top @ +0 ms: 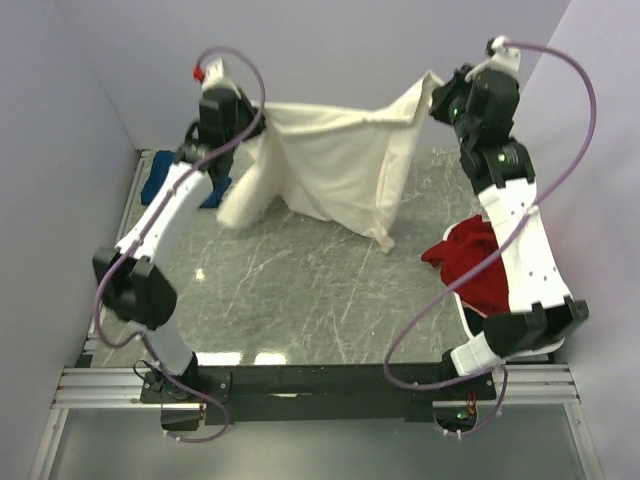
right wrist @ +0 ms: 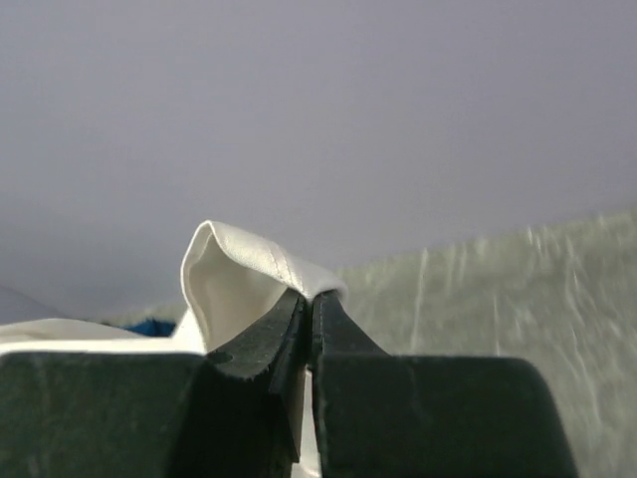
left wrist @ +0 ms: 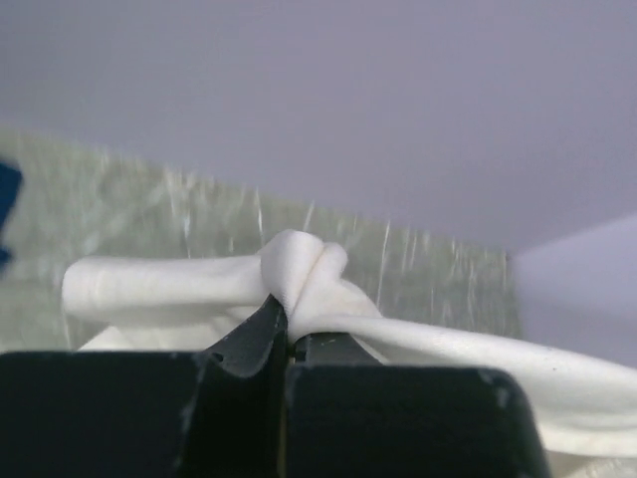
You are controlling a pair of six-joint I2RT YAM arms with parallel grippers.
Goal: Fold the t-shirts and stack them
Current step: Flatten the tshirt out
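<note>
A cream-white t-shirt (top: 335,160) hangs stretched in the air between my two grippers at the back of the table, its lower part drooping onto the surface. My left gripper (top: 255,112) is shut on its left corner; the left wrist view shows bunched cloth (left wrist: 304,274) pinched at the fingertips. My right gripper (top: 437,95) is shut on the right corner, where a hemmed fold (right wrist: 239,269) sticks up out of the closed jaws. A dark blue t-shirt (top: 160,180) lies at the far left, partly hidden behind the left arm. A red t-shirt (top: 470,260) lies under the right arm.
Grey walls close the table in at the back and on both sides. The white rim of a basket (top: 465,318) shows under the red cloth at the right edge. The marbled tabletop (top: 300,290) stretches between the arms' bases.
</note>
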